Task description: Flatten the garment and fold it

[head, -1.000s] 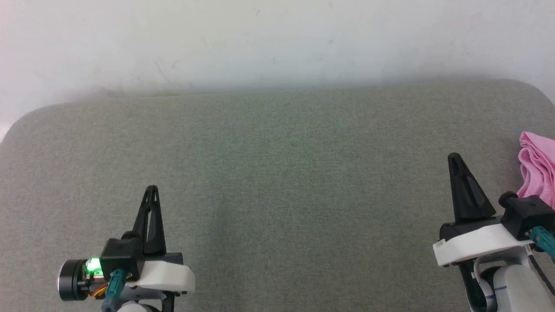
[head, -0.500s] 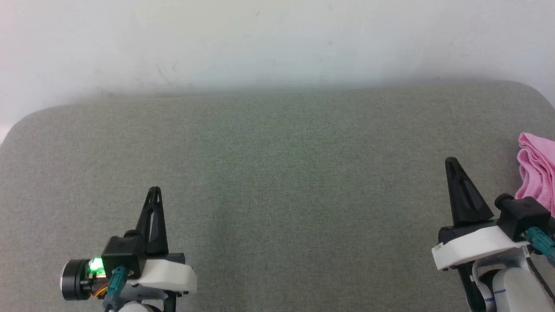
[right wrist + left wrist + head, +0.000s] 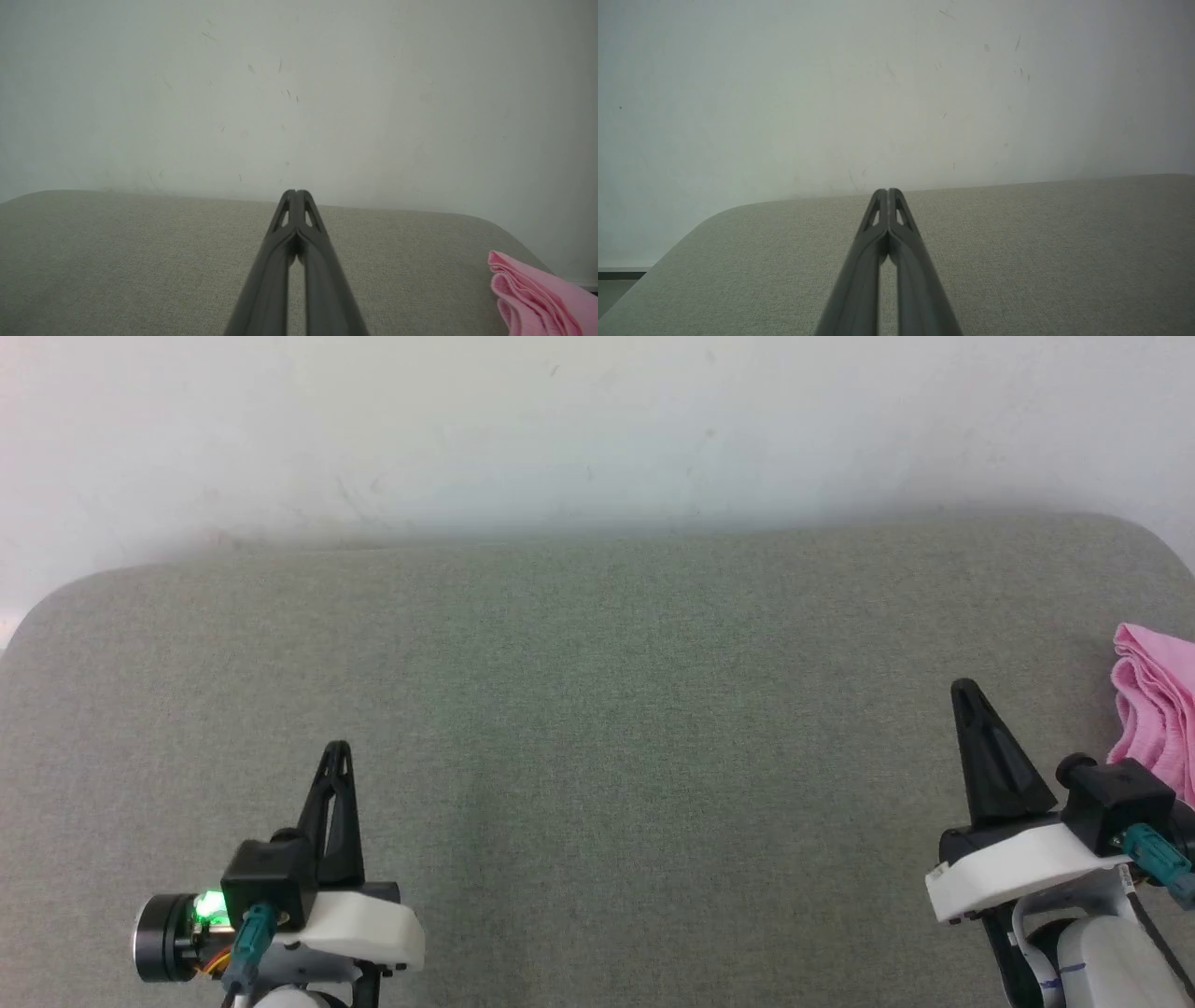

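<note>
The left gripper point(image 3: 336, 751) and the right gripper point(image 3: 963, 691) are both squeezed together, empty, above the grey tabletop point(image 3: 597, 709), with the pink garment point(image 3: 1158, 709) near the right one.

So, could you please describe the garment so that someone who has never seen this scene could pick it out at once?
Start from the broad grey-green fabric-covered surface below the white wall. Follow it to its right side, just past the robot's dark-fingered right hand; there lies the pink thin-fabric garment, bunched in soft layers. It is the one pink, crumpled thing on that plain surface.
</note>
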Tool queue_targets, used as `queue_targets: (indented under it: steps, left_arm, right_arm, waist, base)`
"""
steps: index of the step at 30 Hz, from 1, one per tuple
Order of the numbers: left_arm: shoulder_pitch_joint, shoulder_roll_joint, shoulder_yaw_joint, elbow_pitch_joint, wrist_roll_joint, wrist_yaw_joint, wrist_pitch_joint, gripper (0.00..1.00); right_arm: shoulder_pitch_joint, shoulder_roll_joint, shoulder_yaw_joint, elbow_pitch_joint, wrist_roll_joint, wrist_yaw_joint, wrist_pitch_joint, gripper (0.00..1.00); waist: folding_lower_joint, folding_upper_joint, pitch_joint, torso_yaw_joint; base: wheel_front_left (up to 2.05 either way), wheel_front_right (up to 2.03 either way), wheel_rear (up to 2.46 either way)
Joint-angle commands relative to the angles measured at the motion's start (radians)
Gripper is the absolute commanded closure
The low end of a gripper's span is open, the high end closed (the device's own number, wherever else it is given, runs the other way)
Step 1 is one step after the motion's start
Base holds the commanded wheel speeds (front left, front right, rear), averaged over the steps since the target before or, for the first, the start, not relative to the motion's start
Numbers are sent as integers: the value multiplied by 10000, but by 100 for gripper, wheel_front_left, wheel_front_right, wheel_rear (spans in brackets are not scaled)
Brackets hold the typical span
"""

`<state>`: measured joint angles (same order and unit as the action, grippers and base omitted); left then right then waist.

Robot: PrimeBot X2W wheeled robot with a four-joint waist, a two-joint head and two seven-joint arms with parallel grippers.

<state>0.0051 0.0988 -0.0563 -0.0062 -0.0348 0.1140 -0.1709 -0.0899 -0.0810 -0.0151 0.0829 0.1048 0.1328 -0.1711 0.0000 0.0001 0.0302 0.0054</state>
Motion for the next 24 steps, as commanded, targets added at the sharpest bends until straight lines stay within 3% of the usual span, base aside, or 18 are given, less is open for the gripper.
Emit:
queue_targets:
  steps: [1, 24]
  left_arm:
    - [-17, -33, 70, 21, 72, -81, 54, 100]
    - [-27, -162, 210, 33, 150, -381, 524, 100]
  right_arm:
    - [169, 47, 29, -56, -80, -7, 55, 100]
    - [376, 121, 64, -275, -354, -11, 525, 100]
  waist:
    - [0, -1, -3, 0]
    - [0, -1, -88, -16]
  base:
    - [0, 0, 0]
    - [0, 0, 0]
